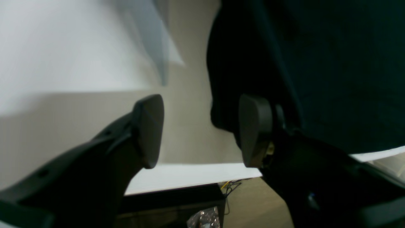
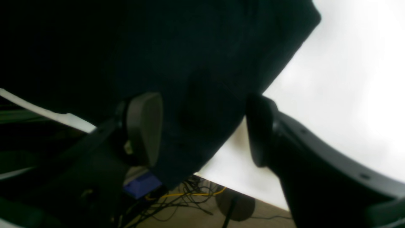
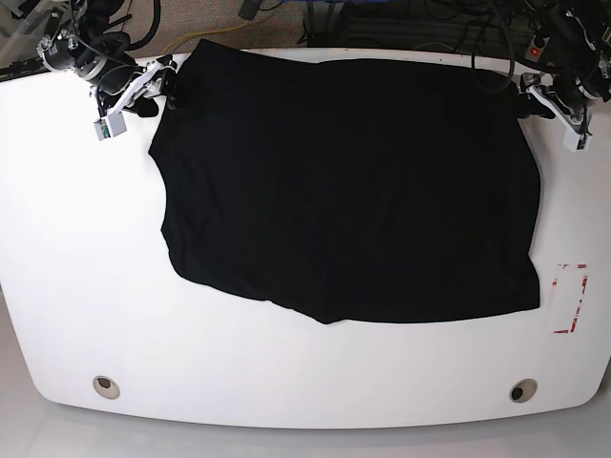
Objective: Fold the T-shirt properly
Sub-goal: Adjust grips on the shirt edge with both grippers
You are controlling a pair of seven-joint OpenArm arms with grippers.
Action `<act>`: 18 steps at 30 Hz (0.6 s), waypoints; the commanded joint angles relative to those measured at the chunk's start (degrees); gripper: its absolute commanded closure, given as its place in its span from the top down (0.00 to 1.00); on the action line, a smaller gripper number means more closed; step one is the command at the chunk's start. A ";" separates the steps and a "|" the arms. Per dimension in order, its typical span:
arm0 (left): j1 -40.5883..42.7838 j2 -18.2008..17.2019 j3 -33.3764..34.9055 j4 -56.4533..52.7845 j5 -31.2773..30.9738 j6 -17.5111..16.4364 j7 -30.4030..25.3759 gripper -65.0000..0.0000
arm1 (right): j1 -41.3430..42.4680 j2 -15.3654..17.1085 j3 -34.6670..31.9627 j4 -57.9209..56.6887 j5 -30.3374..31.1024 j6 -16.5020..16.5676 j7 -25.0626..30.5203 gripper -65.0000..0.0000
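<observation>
The black T-shirt lies spread flat on the white table, and no print shows on it. My right gripper is at the shirt's far left corner. In the right wrist view this gripper is open, its fingers wide apart with the shirt's edge lying between them. My left gripper is at the far right corner. Seen from the left wrist, it is open too. A rounded edge of the shirt reaches partway into the gap, beside one finger.
A red-marked label lies near the table's right edge. Two round holes sit near the front edge. Cables hang behind the table's far edge, close to both arms.
</observation>
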 commanded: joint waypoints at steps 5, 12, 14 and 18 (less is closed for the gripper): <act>0.01 -1.10 3.19 -0.50 -0.64 -0.06 -0.77 0.54 | -0.14 0.58 0.38 1.05 1.27 0.15 1.01 0.62; -0.17 -1.10 3.81 -4.55 1.65 -0.06 -0.77 0.51 | -0.14 0.49 0.47 1.05 1.27 0.15 1.01 0.62; -0.17 -1.10 3.81 -4.55 3.14 -0.06 -0.77 0.45 | -0.14 0.49 0.47 1.05 1.27 0.15 1.01 0.62; -0.26 -1.10 3.90 -4.19 6.13 -0.06 -0.77 0.17 | -0.14 0.49 0.47 1.05 1.27 0.15 1.01 0.62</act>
